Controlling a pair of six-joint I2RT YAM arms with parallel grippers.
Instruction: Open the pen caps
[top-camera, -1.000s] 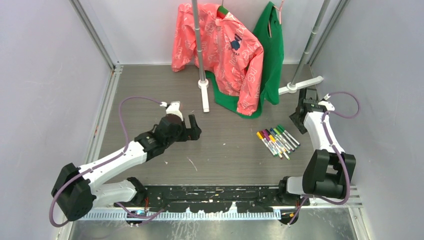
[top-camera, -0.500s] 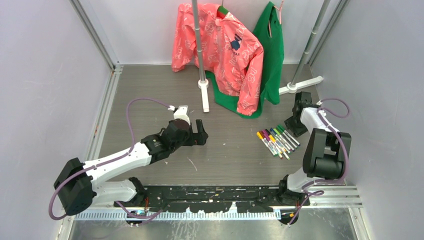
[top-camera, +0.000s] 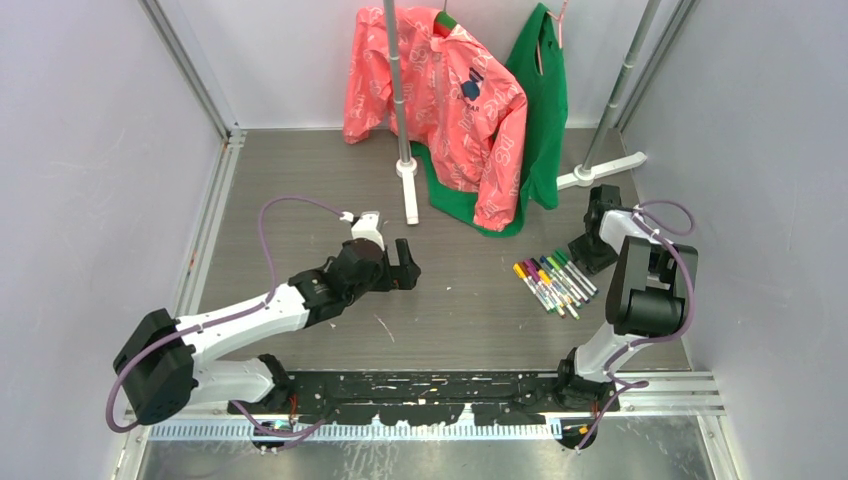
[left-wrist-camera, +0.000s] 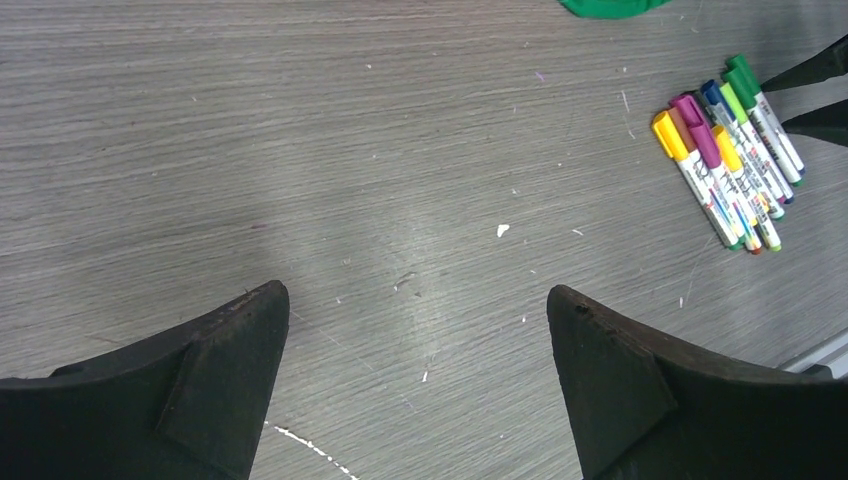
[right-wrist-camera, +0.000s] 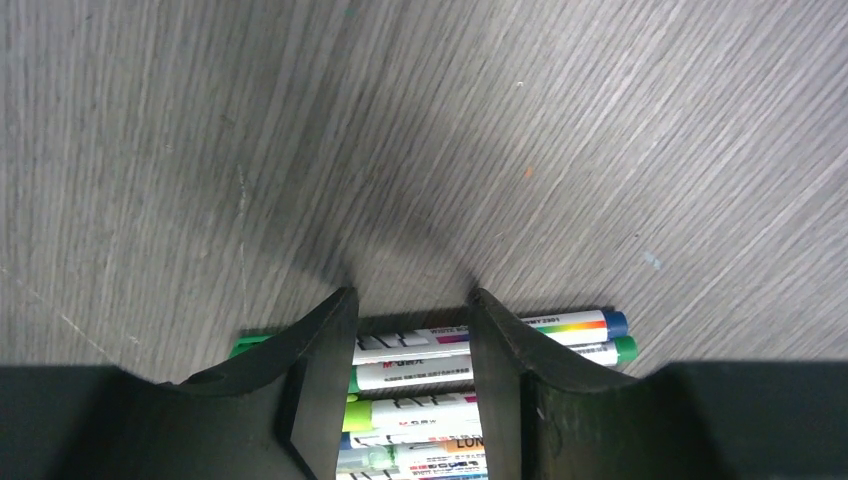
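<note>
Looking down from the top view: the pens lie packed side by side on the table, right of centre. The right gripper hangs at the far end of the bundle. The left gripper sits well apart, out toward the middle. A pink jacket and a green garment hang at the back, out of play.

Over to the left wrist view: jaws spread wide, with nothing but bare wood between them. The bundle sits up in the right corner, and the pen caps in yellow, purple, blue and green are all seated as far as I can tell.

Now the right wrist view: the fingers stand partly open with a modest gap, spaced along the barrels of the outermost pens. I cannot tell whether the pads touch anything.

Here's the worry. The barrels lie pressed against each other, so a close from here could pinch two at once or roll the neighbours and scatter the row. A slim round barrel may also twist in the grip. And if the hold lands too near a cap, the left gripper gets no room to pull it.
</note>
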